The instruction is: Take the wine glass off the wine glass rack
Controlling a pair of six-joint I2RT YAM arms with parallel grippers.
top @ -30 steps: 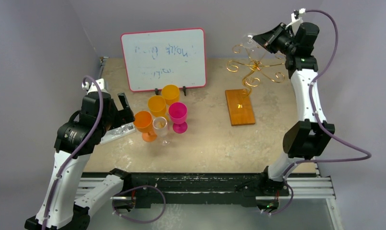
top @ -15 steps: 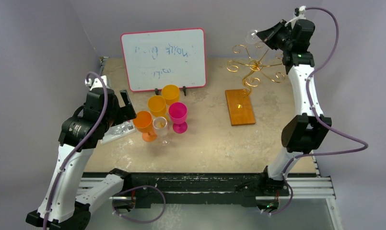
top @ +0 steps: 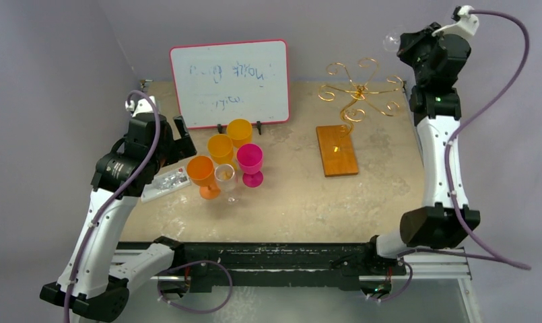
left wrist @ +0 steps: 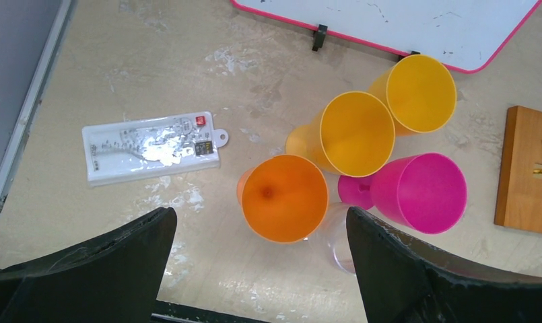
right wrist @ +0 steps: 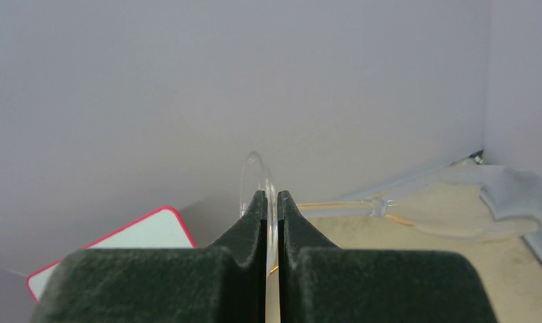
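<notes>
My right gripper (right wrist: 271, 200) has swung up and rightward off the wine glass rack (top: 359, 91), clamped on the wine glass (top: 390, 43) by its foot. The glass hangs clear of the scrolls. I judge removal done, only set-down left.

Five plastic goblets stood on the table (top: 295, 202): two yellow goblets (top: 221, 148), one orange goblet (top: 201, 170), one pink goblet (top: 249, 159) and one clear goblet (top: 225, 176). There was one wine glass (top: 390, 43), one gold wire rack (top: 357, 91) with one wooden base (top: 336, 149), one whiteboard (top: 229, 82), one flat plastic packet (top: 165, 185) and two robot arms (top: 437, 141).
</notes>
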